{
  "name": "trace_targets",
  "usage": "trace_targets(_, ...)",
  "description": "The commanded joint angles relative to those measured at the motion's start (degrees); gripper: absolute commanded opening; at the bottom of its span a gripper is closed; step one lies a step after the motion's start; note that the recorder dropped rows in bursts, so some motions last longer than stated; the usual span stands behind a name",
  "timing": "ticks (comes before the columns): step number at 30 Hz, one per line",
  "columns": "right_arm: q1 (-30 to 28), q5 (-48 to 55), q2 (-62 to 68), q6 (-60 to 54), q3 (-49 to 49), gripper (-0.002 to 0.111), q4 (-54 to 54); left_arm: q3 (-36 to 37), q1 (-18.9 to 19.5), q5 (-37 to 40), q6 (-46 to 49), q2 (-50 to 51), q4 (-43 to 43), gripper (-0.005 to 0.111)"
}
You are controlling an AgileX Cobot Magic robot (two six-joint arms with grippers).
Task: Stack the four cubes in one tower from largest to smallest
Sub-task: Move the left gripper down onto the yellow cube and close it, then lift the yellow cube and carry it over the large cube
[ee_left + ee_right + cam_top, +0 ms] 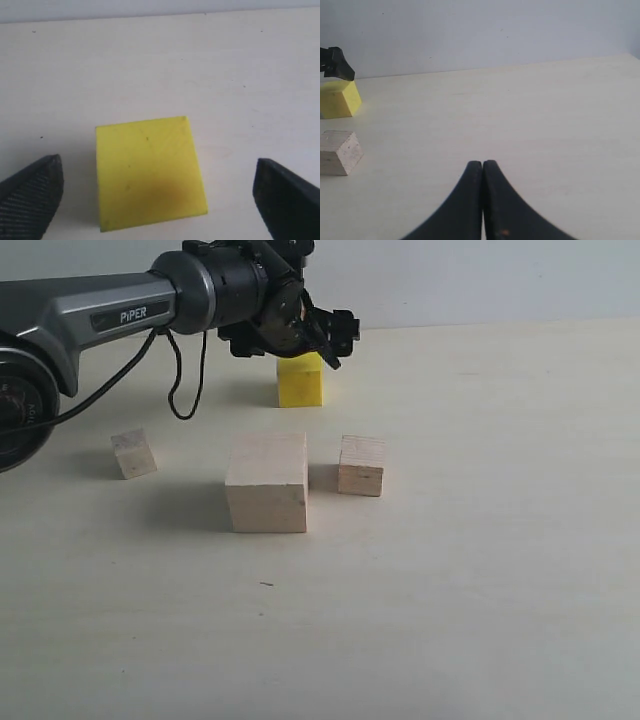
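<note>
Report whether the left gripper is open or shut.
Open. The left gripper has its fingers spread wide either side of the yellow cube, not touching it.

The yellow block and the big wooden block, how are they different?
The yellow block is bright yellow; the big wooden block is pale bare wood. The yellow block is smaller than the big wooden block. The yellow block sits farther back with the open left gripper above it; the big wooden block sits in front with nothing over it. Both are cubes resting flat on the table.
</note>
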Motion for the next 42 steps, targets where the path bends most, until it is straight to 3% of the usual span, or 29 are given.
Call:
trace_targets(1, -0.4, -0.3, -0.4, -0.4, 0.2, 0.0, -0.2, -0.4, 0.1, 0.9, 0.9, 1.4, -0.4, 0.099)
trace_targets(13, -0.4, -0.3, -0.4, -0.4, 0.2, 0.0, -0.3, -0.4, 0.1, -2.0, 0.9, 3.8, -0.4, 0.095)
trace_targets(16, -0.4, -0.3, -0.4, -0.4, 0.2, 0.0, -0.2, -0.4, 0.1, -1.7, 1.0, 3.9, -0.4, 0.069)
trace_targets(18, -0.4, -0.3, -0.4, -0.4, 0.2, 0.0, -0.2, -0.4, 0.1, -1.0, 1.0, 3.9, -0.4, 0.043)
trace_targets(20, -0.4, -0.3, -0.4, -0.4, 0.2, 0.0, -0.2, -0.4, 0.1, -0.1, 1.1, 3.6, -0.4, 0.009)
trace_targets(21, -0.4, -0.3, -0.4, -0.4, 0.2, 0.0, -0.2, -0.4, 0.1, 0.5, 1.4, 3.3, -0.2, 0.0)
trace_targets(27, -0.4, -0.3, -0.4, -0.4, 0.2, 0.0, -0.3, -0.4, 0.1, 2.7, 2.4, 0.3, -0.1, 0.004)
trace_targets(42, -0.4, -0.3, -0.4, -0.4, 0.2, 0.0, -0.2, -0.4, 0.1, 17.3, 5.3, -10.7, -4.2, 0.004)
